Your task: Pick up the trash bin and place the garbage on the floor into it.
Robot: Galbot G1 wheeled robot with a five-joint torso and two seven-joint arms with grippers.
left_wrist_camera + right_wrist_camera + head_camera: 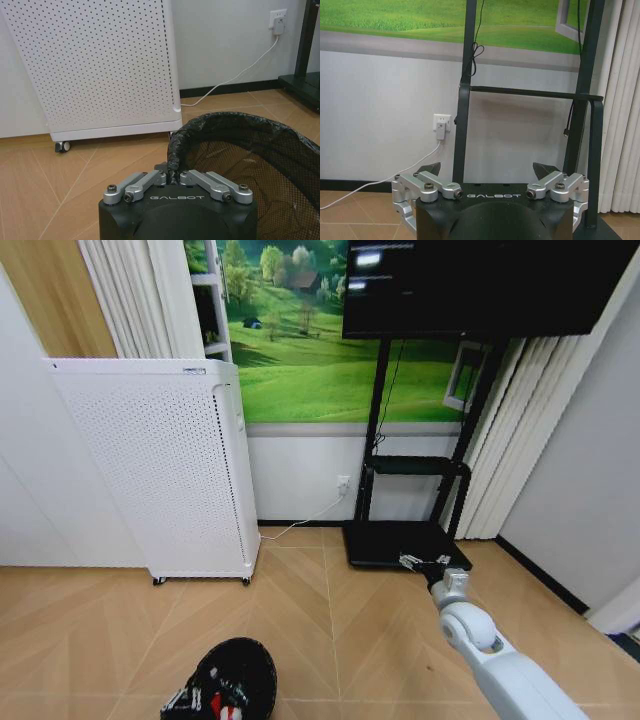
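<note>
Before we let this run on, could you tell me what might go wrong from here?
1. The left gripper is shut on just the thin bagged rim of the trash bin; the bin could tilt or slip out.
2. The right gripper, open, hangs close to the black TV stand and may bump it.
3. The white power cable trails along the floor near the bin and might snag.

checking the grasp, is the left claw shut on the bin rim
Shut: the left claw pinches the trash bin rim between closed fingers.

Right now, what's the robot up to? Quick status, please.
Left tool shut on trash bin rim, bin held. Right tool open, out front near the TV stand. White appliance beside the bin.
</note>
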